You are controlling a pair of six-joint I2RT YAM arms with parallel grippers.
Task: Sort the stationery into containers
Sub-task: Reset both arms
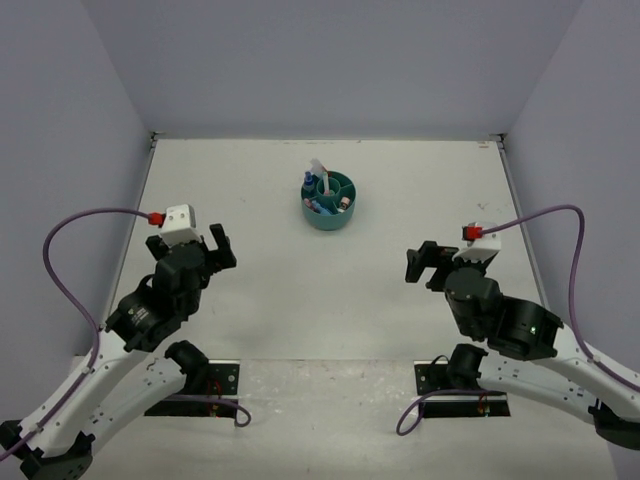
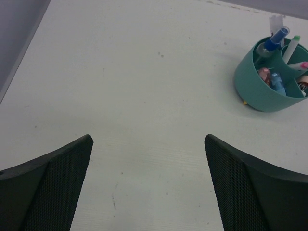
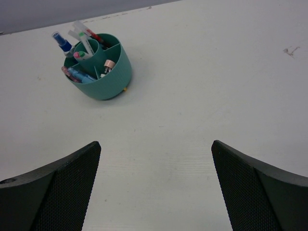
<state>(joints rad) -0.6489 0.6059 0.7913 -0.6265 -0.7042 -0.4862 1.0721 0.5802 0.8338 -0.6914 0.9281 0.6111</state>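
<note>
The round teal container (image 1: 345,214) stands on the white table at the far middle. The stationery is inside it: several white pens (image 1: 319,172) stand up from the central cup, and stubby markers (image 1: 318,206) lie in the curved outer compartments. The left wrist view has the container (image 2: 262,89) at upper right with a blue-capped pen (image 2: 277,37) sticking out. In the right wrist view the container (image 3: 108,82) is at upper left. My left gripper (image 1: 220,247) and right gripper (image 1: 420,265) hover near the front, both open, empty and well short of the container.
Grey-lilac walls close the table at the back and on both sides. Purple cables loop out from each arm near the side walls. A small yellowish speck (image 2: 246,102) lies at the container's foot.
</note>
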